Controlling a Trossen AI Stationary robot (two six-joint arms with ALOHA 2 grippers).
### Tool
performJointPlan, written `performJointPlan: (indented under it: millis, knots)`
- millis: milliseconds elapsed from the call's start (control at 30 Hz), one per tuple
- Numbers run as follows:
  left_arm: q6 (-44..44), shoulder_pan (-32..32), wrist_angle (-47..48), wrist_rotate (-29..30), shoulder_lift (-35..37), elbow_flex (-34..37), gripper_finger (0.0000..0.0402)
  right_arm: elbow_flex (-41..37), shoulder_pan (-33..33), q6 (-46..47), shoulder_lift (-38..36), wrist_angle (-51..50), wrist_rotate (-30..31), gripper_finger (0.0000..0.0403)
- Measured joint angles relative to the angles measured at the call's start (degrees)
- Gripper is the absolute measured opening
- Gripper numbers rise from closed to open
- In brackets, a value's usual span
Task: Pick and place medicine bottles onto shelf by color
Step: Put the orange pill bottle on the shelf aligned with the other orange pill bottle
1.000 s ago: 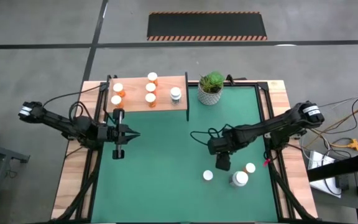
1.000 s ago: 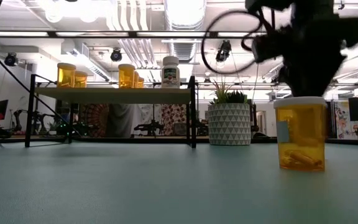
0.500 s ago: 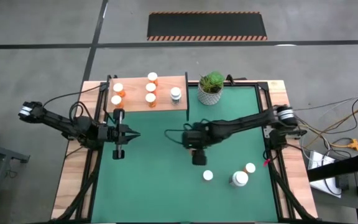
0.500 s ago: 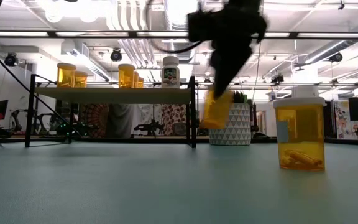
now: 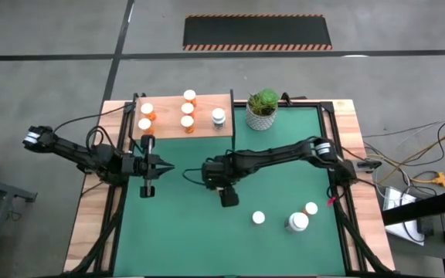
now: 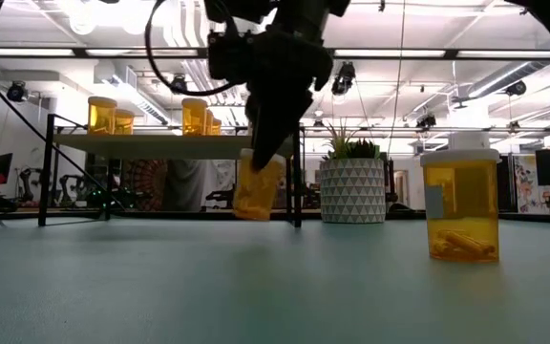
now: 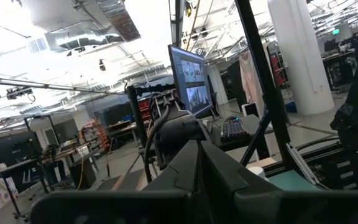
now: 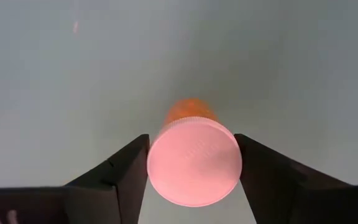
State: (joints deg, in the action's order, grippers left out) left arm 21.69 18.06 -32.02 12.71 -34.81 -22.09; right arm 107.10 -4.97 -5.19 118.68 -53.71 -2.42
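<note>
Evenly lit from above in the high view, with soft, faint shadows on the mat (image 5: 284, 224). Strongly backlit in the low view: ceiling lights (image 6: 285, 14) blown out to white, right arm (image 6: 275, 67) reduced to a dark, motion-blurred silhouette, held bottle (image 6: 258, 186) smeared, near bottle (image 6: 461, 205) sharp and glowing amber. Overexposed ceiling glare in the left wrist view, fingers (image 7: 197, 186) dark and out of focus. Pinkish cast and softness on the cap (image 8: 194, 162) in the right wrist view; mat behind featureless, dim toward the corners.
</note>
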Motion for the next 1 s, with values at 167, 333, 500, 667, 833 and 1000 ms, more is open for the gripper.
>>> performJointPlan:
  millis: [167, 333, 500, 667, 833, 1000]
  knots:
    - [0.0, 0.0, -0.03, 0.0, 0.0, 0.0, 0.0002, 2.47, 0.17, -0.27, 2.42, -0.64, -0.91, 0.024]
    - [-0.03, 0.0, -0.02, 0.0, -0.02, 0.0, 0.0001, 2.6, 0.44, -0.85, 1.81, -1.38, -0.83, 0.026]
    - [-0.3, 0.0, -0.1, 0.0, -0.36, 0.0, 0.0002, 2.64, 0.48, -0.69, -2.37, -6.69, -0.58, 0.0261]
    - [-0.39, 0.02, -0.33, 0.0, -2.21, 0.0, 0.0001, -6.68, -0.12, 0.74, -12.96, -4.01, -0.56, 0.0253]
    - [-1.8, 0.02, -3.13, -0.16, -6.63, -0.15, 0.0001, -27.79, -1.81, 1.14, -28.16, 16.94, -0.56, 0.0238]
    - [-6.12, 0.02, -10.45, -0.19, -15.07, -0.4, 0.0002, -49.26, -2.65, -2.43, -40.77, 42.95, -0.54, 0.0227]
